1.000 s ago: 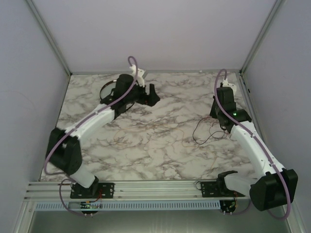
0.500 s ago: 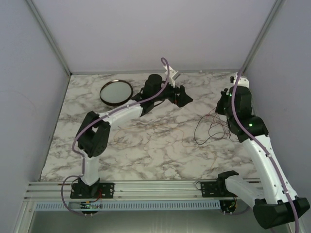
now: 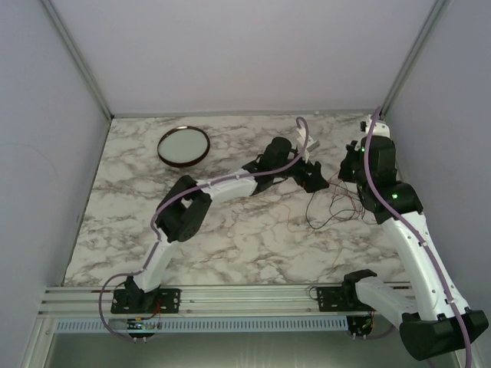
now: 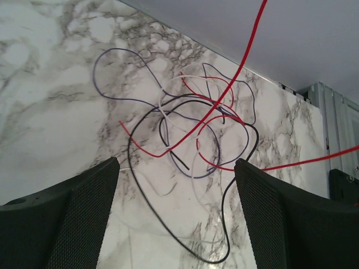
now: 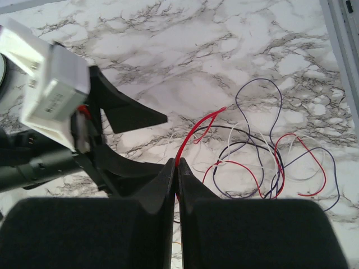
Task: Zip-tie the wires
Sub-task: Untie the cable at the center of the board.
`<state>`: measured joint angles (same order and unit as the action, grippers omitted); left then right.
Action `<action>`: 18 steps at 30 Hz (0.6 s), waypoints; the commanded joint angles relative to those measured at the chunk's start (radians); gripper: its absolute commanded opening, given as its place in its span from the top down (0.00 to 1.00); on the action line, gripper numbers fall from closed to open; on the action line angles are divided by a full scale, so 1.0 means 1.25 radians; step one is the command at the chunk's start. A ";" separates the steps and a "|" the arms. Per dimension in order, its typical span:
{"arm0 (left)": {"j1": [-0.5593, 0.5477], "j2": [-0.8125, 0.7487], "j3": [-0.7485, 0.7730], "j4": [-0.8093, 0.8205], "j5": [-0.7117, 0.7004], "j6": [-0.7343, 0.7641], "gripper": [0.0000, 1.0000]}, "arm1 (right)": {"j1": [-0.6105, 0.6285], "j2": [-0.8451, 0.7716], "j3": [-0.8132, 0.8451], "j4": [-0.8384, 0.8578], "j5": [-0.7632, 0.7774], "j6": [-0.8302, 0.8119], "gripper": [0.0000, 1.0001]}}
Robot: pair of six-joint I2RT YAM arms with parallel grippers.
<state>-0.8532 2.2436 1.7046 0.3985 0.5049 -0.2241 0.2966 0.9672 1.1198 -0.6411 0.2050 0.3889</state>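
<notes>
wires: loose tangle lying on surface, right side | handling: feather-light, limp, springy, likely to slip and snag | left gripper: spread wide, empty, just above tangle | right gripper: clenched on one red strand | hold: best where strands cross thickest

Overhead view faces down from behind — both close wrist views share the wires.

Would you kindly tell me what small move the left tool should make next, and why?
Probably move the left tool a little forward and close on the strand the right tool holds up: its fingers stand open above the tangle, while the right tool is shut on one red strand, held above the rest.
</notes>
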 commanded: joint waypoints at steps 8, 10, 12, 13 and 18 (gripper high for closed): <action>-0.041 0.120 0.143 0.043 -0.019 0.009 0.23 | 0.006 -0.016 0.042 0.005 -0.024 0.006 1.00; -0.044 0.148 0.176 0.043 -0.031 0.001 0.30 | 0.006 -0.021 0.041 0.004 -0.026 0.008 1.00; -0.044 0.168 0.205 0.044 -0.037 -0.007 0.51 | 0.007 -0.027 0.039 0.003 -0.023 0.008 1.00; -0.043 0.170 0.212 0.038 -0.043 -0.006 0.68 | 0.006 -0.030 0.038 -0.002 -0.012 0.008 1.00; -0.025 0.059 0.138 -0.012 -0.152 0.044 1.00 | 0.003 -0.039 0.028 -0.042 0.104 0.025 1.00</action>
<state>-0.9009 2.4378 1.9228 0.3912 0.4194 -0.2230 0.2966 0.9432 1.1278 -0.6579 0.2180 0.3958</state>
